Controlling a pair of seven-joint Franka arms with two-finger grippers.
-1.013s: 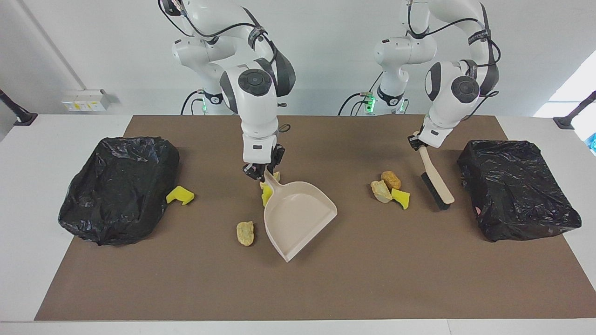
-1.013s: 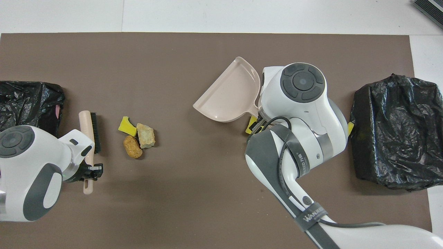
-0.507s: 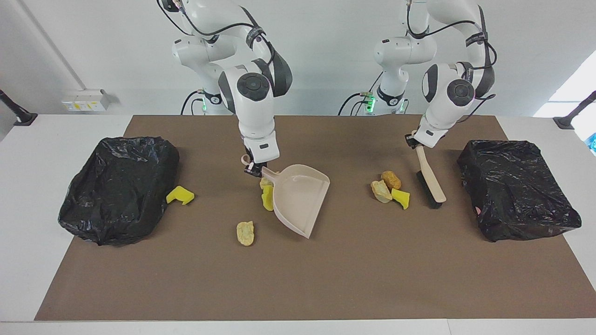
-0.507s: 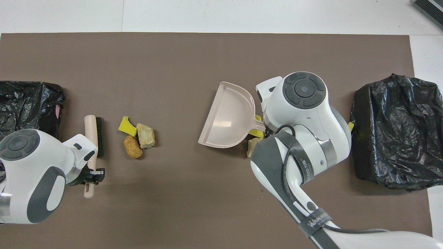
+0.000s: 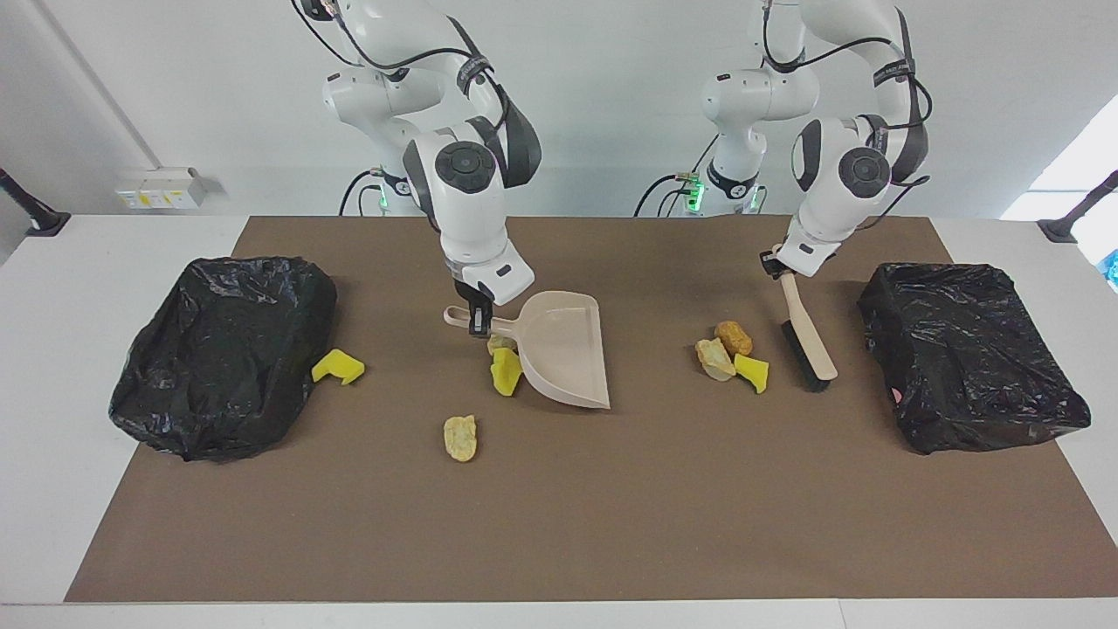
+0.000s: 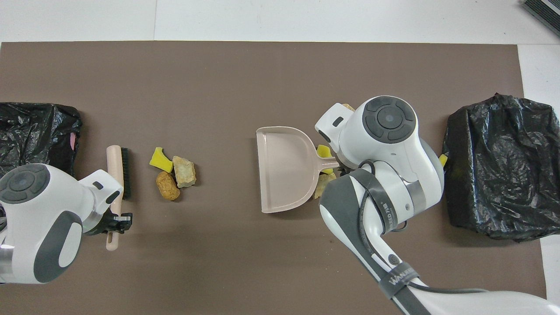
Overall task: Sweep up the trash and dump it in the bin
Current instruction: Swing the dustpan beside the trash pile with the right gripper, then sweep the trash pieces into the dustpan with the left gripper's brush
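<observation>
Surface: brown mat (image 5: 559,524) over a white table, a crumpled black bag-lined bin (image 5: 223,349) at each end.
Right gripper (image 5: 479,325): clamped on the handle of the smooth beige dustpan (image 5: 568,349), mouth facing the left arm's end.
Left gripper (image 5: 777,265): shut on the brush (image 5: 808,336), bristles toward the scraps.
Trash: three lumps (image 5: 732,354) between brush and pan; yellow foam (image 5: 505,371) beside the pan; tan lump (image 5: 460,437) farther out; a yellow chunk (image 5: 338,367) against the bin.
Doing it well: I'd lay the pan lip flat, then brush low and slow; light foam may skip.

One high camera faces the robots, one looks down; both share the brown mat (image 5: 559,524)
</observation>
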